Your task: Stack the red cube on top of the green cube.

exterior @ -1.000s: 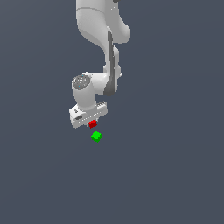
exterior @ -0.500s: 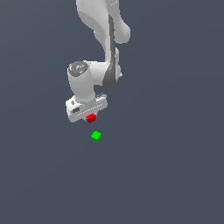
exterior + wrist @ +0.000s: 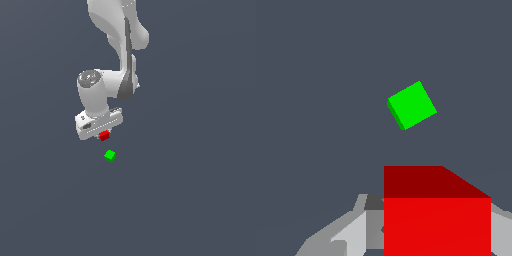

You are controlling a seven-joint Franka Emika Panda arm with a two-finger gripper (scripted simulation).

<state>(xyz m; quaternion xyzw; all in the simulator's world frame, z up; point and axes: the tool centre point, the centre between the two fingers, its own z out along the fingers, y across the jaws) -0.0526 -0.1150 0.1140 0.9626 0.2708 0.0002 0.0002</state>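
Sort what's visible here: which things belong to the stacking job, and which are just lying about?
Part of the job:
- red cube, held in the gripper
- green cube, on the floor, apart from the red one
- gripper, shut on the red cube

Just lying about:
- nothing; only the plain grey floor shows besides the arm

One red cube (image 3: pixel 104 135) and one green cube (image 3: pixel 110 156) (two cubes in all, seemingly the same size), plus one white arm (image 3: pixel 116 45).
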